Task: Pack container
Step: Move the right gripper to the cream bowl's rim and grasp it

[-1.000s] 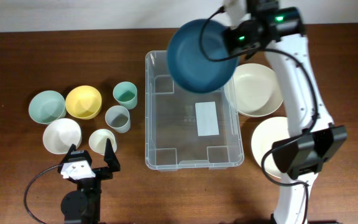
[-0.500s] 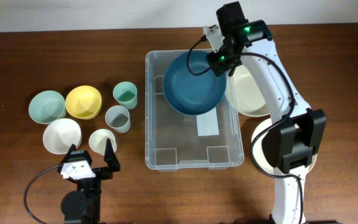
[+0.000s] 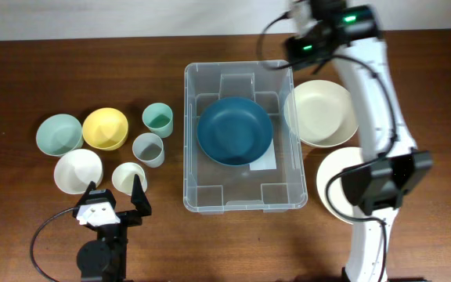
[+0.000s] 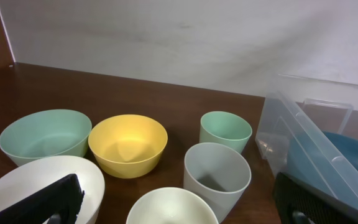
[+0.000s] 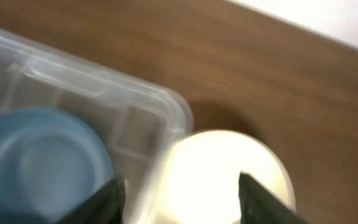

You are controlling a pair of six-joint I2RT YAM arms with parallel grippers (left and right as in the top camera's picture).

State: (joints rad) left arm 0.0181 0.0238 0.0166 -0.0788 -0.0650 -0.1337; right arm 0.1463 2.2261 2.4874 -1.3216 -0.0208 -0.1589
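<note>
Standing at the centre of the worktop (image 3: 53, 63), the container (image 3: 218, 184) lies with its long sides running 12 to 6 o'clock; a dark blue bowl (image 3: 235, 130) rests inside, toward the 12 o'clock half, partly covering the white label.

The right gripper (image 5: 182, 194) hovers above the container's 1 o'clock corner; its jaws are spread and hold nothing. The left gripper (image 4: 179, 208) sits low at 8 o'clock, jaws likewise apart and empty, facing the small cups and bowls grouped at 9 o'clock.

Handling judgement:
- the container appears thin-walled and light; expect the long walls to flex under a pinch;
- the smooth plastic probably slides readily on the wood, so a sideways knock may shift it;
- the rolled rim looks the stiffest part; take hold there, near a rounded corner, if repositioning is needed;
- loading the cream bowl (image 3: 321, 112) at 3 o'clock calls for lowering it gently rather than dropping it.
</note>
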